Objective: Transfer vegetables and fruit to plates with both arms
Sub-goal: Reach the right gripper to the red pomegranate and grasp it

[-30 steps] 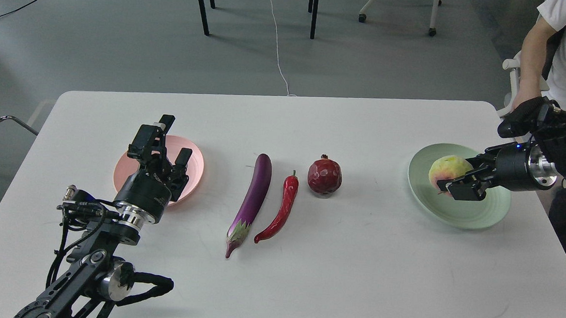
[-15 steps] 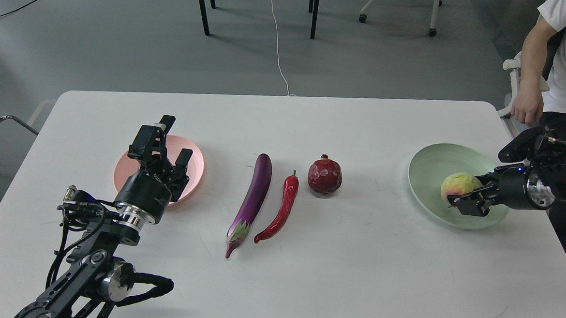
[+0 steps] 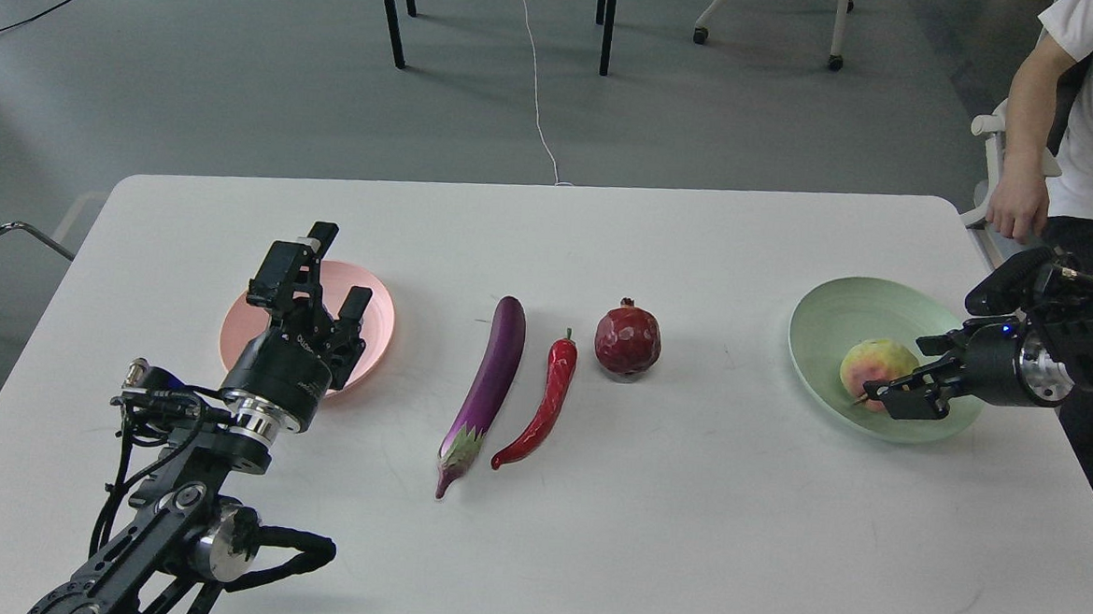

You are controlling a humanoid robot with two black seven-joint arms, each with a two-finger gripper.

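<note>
The yellow-green, pink-blushed apple-like fruit (image 3: 873, 366) lies in the mint green plate (image 3: 846, 309) at the right. My right gripper (image 3: 906, 371) is open, its fingers spread just right of the fruit. The purple eggplant (image 3: 491, 379), red chili pepper (image 3: 546, 405) and dark red pomegranate (image 3: 628, 338) lie mid-table. My left gripper (image 3: 331, 272) is open and empty, raised over the salmon pink plate (image 3: 380, 312) at the left.
The white table (image 3: 684, 539) has its edges close behind both plates. A person (image 3: 1081, 101) stands at the far right, a hand near the table's corner. Chair and table legs stand on the floor beyond.
My right gripper lowered the apple-like fruit into the green plate, then opened its fingers and let it go. The left arm has not moved.
</note>
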